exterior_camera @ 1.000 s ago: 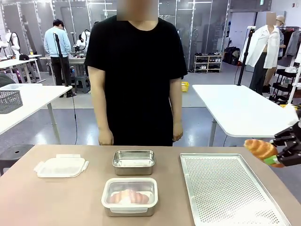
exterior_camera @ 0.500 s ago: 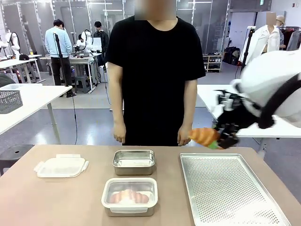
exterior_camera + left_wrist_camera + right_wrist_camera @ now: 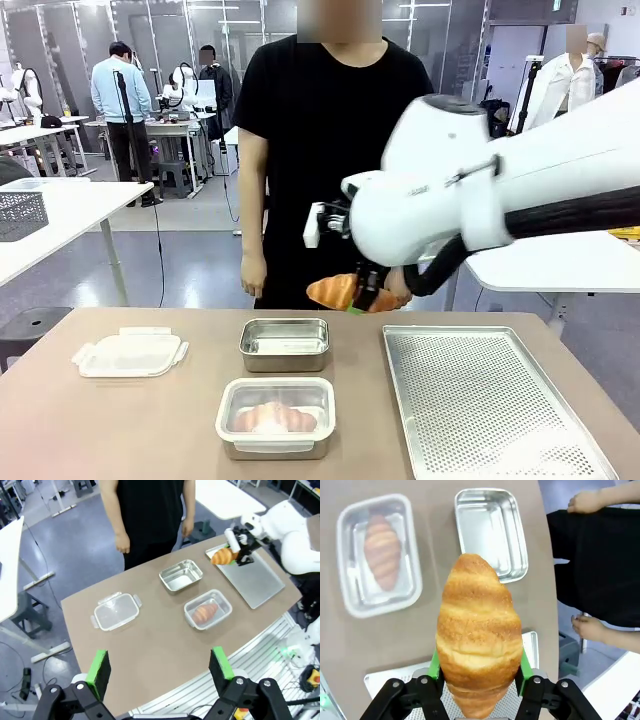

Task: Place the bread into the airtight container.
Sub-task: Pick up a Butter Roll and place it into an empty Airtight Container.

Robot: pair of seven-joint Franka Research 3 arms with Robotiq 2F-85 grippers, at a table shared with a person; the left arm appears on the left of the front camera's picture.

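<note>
My right gripper (image 3: pixel 358 301) is shut on a golden croissant-shaped bread (image 3: pixel 334 291), held in the air just above and right of the empty steel airtight container (image 3: pixel 285 343). From the right wrist, the bread (image 3: pixel 477 630) sits between the green pads of the gripper (image 3: pixel 477 674), with the empty container (image 3: pixel 490 530) beyond its tip. High over the near table edge my left gripper (image 3: pixel 160 665) stands open, with nothing between its fingers. From there the held bread (image 3: pixel 222 556) hangs beside the empty container (image 3: pixel 181 575).
A second container (image 3: pixel 276 415) with a croissant inside, apparently under a clear lid, sits near the front. A loose clear lid (image 3: pixel 130 352) lies at left. A perforated metal tray (image 3: pixel 490 400) fills the right side. A person stands at the far edge, hands (image 3: pixel 590 627) down near the table.
My right arm has swung from the right edge leftward across the tray, carrying the bread to a spot beside the empty container. The person shifted slightly to the right.
</note>
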